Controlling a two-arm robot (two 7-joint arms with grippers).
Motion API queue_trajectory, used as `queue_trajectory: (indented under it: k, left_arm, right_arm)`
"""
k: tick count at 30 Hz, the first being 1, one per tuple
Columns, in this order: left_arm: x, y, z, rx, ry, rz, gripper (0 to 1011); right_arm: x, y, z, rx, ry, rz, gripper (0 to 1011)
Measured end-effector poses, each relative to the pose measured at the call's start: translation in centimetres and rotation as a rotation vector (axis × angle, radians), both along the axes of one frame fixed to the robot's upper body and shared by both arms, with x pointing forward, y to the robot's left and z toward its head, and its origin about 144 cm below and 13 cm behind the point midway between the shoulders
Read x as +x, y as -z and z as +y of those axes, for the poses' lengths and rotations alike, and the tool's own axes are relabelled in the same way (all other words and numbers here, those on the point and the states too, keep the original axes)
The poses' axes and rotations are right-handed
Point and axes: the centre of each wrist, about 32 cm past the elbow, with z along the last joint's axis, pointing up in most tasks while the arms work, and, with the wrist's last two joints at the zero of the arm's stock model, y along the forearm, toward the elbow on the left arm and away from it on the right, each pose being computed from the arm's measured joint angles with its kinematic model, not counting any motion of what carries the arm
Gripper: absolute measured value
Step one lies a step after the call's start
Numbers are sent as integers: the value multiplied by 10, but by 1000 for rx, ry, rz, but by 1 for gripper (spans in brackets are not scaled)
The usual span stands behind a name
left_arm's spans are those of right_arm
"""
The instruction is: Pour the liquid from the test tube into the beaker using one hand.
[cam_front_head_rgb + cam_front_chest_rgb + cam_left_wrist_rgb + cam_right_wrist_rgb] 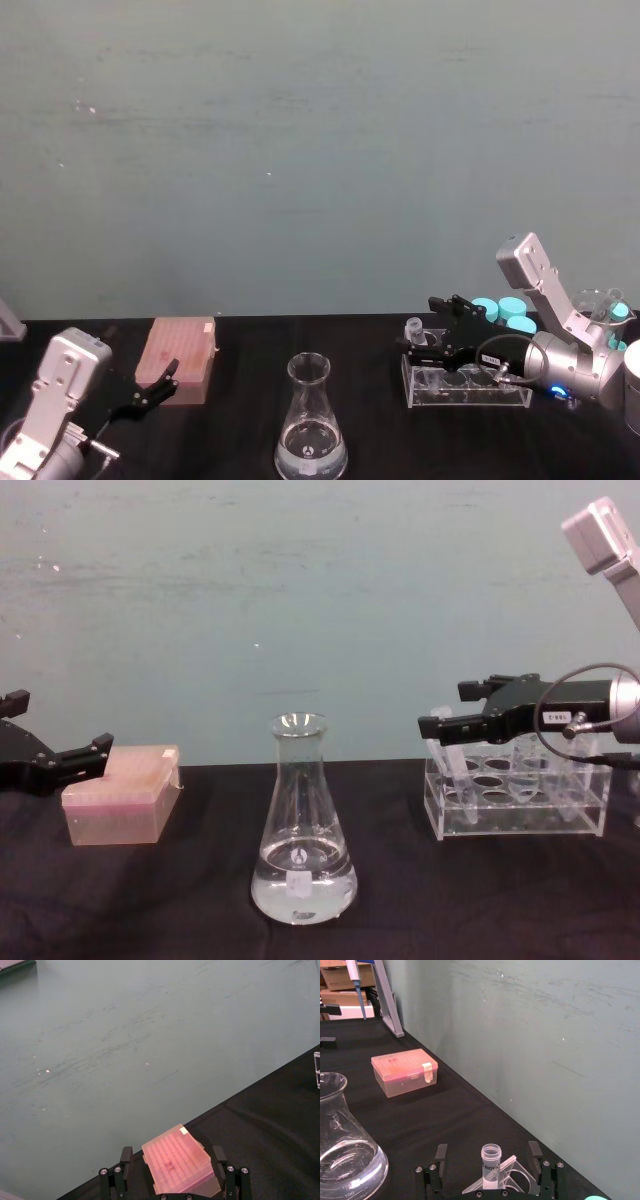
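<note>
The test tube [414,328] [491,1160] stands upright in the left end of a clear rack [465,385] [515,800] at the right of the black table. My right gripper [416,323] [487,1151] [440,710] is open, one finger on each side of the tube's top, with gaps on both sides. The beaker [311,420] [300,830] [345,1150] stands at the centre front, left of the rack. Clear liquid [300,880] fills its wide base. I cannot tell whether the tube holds liquid. My left gripper [150,385] [62,720] [171,1152] rests open at the far left.
A pink tip box [178,358] [120,805] [177,1162] [405,1072] lies beside the left gripper. Teal-capped tubes [500,310] stand behind the rack. A teal wall runs close behind the table. Bare black cloth lies between beaker and rack.
</note>
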Motion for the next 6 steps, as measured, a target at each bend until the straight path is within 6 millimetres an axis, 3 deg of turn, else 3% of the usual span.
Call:
queue_trajectory:
  k: [6]
  left_arm:
    - [0,0,0,0,0,0,1000]
  right_arm:
    - [0,0,0,0,0,0,1002]
